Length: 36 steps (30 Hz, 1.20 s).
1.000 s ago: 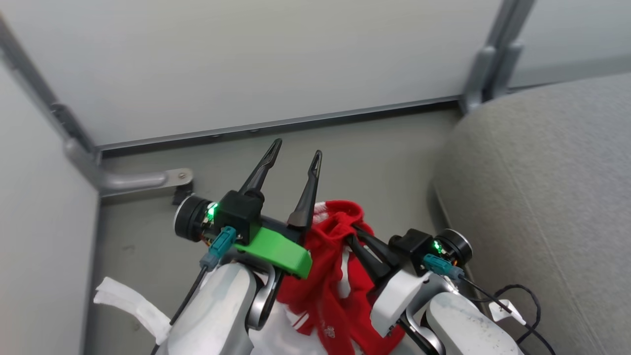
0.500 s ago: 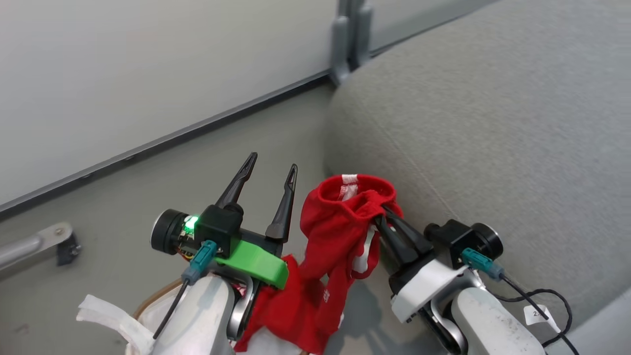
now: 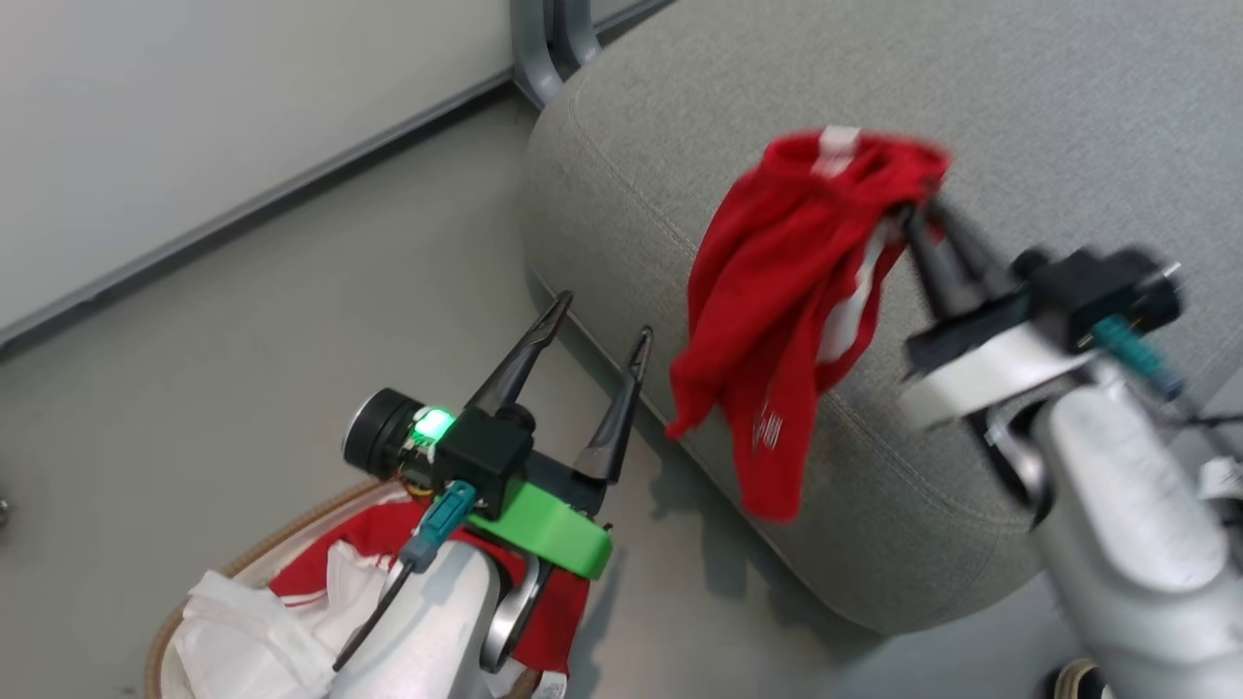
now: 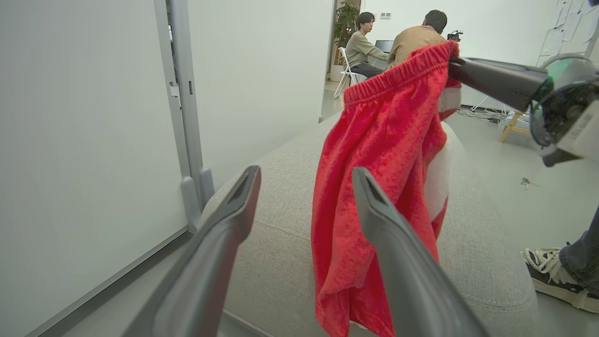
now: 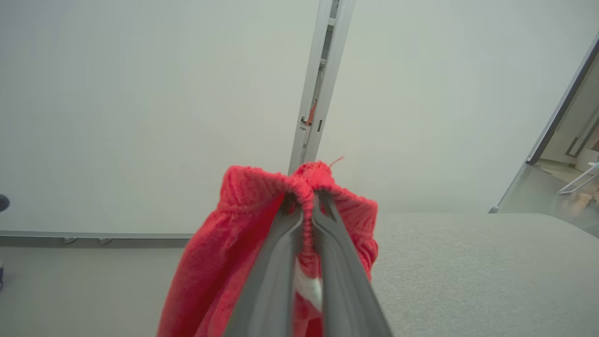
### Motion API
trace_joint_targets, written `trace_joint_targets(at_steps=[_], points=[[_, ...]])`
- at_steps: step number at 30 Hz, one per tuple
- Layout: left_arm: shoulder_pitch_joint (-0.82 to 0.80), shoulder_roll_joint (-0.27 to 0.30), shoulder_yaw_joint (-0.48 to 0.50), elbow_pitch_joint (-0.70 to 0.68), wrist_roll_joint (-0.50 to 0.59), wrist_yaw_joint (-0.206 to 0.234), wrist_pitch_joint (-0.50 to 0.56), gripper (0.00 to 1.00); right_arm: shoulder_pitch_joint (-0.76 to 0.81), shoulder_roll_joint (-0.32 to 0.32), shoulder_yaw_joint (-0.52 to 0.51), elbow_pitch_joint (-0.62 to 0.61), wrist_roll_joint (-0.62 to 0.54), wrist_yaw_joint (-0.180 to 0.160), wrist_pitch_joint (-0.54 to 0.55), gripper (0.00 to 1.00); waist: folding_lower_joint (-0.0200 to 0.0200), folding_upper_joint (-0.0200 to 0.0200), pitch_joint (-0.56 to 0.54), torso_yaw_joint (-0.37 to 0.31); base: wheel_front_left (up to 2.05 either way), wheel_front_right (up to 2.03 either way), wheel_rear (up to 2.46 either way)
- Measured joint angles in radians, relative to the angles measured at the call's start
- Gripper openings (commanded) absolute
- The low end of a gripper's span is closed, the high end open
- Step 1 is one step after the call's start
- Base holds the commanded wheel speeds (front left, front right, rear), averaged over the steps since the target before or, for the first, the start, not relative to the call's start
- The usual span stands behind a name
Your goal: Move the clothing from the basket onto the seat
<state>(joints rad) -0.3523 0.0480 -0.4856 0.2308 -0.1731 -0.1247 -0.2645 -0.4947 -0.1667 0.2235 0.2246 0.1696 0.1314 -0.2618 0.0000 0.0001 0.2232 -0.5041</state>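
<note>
Grey floor (image 3: 243, 388) and white partition walls (image 3: 194, 97) flank the seat (image 3: 1020, 116). Red shorts (image 3: 777, 320) hang over its rounded front corner, waistband clamped in my right gripper (image 3: 923, 216): mid-carry. Next I should reach inward, lower, release. My left gripper (image 3: 604, 316) hovers spread, empty, by the basket (image 3: 243, 561) holding more red clothing (image 3: 325, 563).

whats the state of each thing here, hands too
red soft shorts with white stripes: dangling by the waistband, over the edge of the grey fabric sofa, not laid down
second red garment with white trim: lying in the basket
white plastic basket with brown woven rim: on the floor, holding clothing
left hand: open, holding nothing
right hand: shut on the shorts' waistband
</note>
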Motion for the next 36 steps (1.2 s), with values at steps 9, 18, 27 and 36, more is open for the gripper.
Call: trace_joint_targets(at_steps=[9, 18, 27, 36], points=[[-0.079, 0.011, -0.092, -0.008, 0.002, -0.003, 0.0, 1.0, -0.3, -0.239, -0.14, 0.012, -0.088, 0.0, 0.0, 0.0, 0.0, 0.0, 0.132, 0.044, 0.0, 0.0, 0.0], [-0.143, 0.02, -0.093, 0.0, -0.001, -0.004, 0.0, 1.0, -0.454, -0.364, -0.289, 0.158, -0.171, 0.0, -0.002, 0.0, 0.0, 0.0, 0.242, 0.139, 0.0, 0.0, 0.0], [-0.159, 0.021, -0.071, 0.016, 0.006, -0.004, 0.0, 1.0, -0.34, -0.236, -0.315, 0.334, -0.19, 0.0, -0.001, 0.0, 0.0001, 0.0, 0.325, 0.229, 0.0, 0.0, 0.0], [-0.14, 0.016, -0.037, 0.039, 0.002, -0.004, 0.0, 1.0, -0.167, -0.139, -0.38, 0.406, -0.187, 0.0, -0.001, 1.0, 0.0001, -0.0001, 0.308, 0.258, 0.0, 0.0, 0.0]])
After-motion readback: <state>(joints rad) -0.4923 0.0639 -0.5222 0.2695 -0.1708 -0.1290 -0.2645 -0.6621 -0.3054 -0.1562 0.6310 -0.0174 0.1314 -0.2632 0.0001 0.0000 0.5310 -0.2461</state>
